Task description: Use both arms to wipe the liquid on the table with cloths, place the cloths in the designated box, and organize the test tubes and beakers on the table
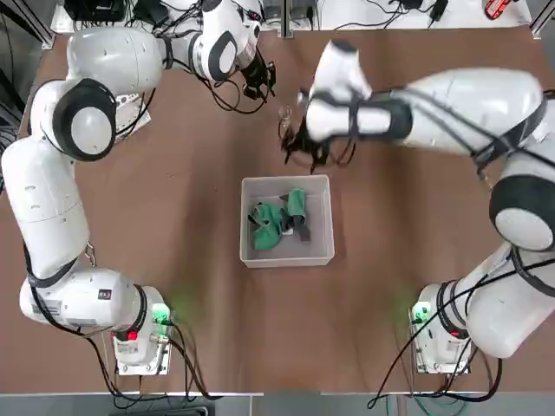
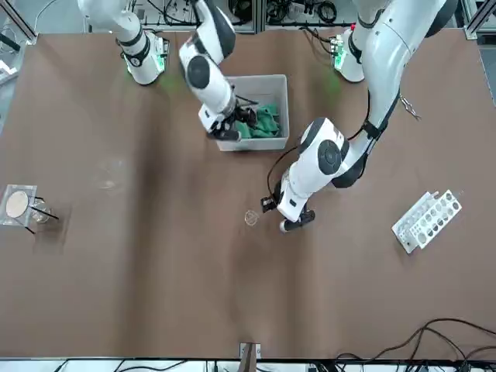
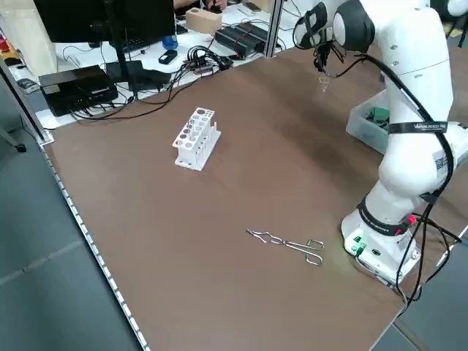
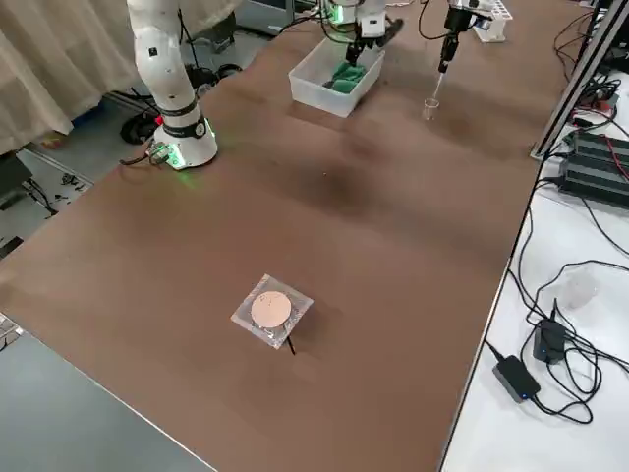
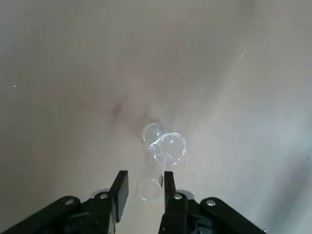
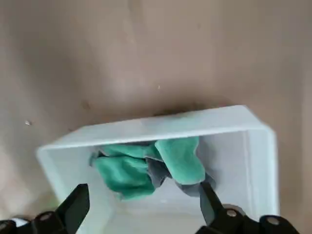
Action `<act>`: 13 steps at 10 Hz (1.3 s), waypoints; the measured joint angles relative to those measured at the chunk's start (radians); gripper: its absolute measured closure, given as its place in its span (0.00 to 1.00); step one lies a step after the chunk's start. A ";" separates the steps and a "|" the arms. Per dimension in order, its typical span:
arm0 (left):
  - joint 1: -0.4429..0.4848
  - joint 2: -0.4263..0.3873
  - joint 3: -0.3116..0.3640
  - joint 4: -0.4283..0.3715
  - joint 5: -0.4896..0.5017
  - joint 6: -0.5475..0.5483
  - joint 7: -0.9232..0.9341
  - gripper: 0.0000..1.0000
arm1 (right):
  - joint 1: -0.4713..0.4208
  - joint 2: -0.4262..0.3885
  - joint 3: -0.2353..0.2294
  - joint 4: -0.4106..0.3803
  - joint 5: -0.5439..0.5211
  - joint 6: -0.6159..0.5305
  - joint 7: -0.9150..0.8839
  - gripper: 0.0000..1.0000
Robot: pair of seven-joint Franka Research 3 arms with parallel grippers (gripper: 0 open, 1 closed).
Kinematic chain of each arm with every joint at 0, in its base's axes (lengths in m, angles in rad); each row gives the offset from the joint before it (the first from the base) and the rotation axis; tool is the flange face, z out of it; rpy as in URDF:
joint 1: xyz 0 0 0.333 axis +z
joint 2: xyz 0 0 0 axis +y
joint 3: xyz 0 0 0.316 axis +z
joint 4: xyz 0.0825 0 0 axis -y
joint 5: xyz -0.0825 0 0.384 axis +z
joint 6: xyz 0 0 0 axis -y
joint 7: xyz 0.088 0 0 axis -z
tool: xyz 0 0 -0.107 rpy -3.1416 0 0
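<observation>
The right tool (image 6: 144,190) stands wide above the box (image 1: 286,260), because the cloths (image 1: 273,221) lie inside it, while the left tool (image 5: 145,178) pinches a clear tube (image 5: 149,190) near the beaker (image 5: 165,144) on the worktop (image 1: 173,260), probably to sort it.

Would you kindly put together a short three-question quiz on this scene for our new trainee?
1. True or false: the soft green cloths lie inside the square white translucent plastic box.
2. Which one is shut on the thin clear glass test tube? A: the left gripper. B: the right gripper, open over the box.
3. Fill in: the tiny clear glass vessel on the brown table near the held test tube is a ____.
Key: 1 true; 2 A; 3 beaker.
</observation>
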State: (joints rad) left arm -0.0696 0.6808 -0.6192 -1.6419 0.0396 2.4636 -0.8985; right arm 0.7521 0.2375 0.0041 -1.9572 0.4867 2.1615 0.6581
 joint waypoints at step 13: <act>-0.005 0.019 -0.001 0.018 0.000 0.000 -0.001 0.65 | -0.436 0.276 0.015 0.328 0.015 -0.007 -1.216 0.00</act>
State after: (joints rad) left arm -0.0746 0.7002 -0.6199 -1.6238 0.0395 2.4637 -0.8992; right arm 0.3157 0.5139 0.0189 -1.6292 0.5014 2.1545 -0.5578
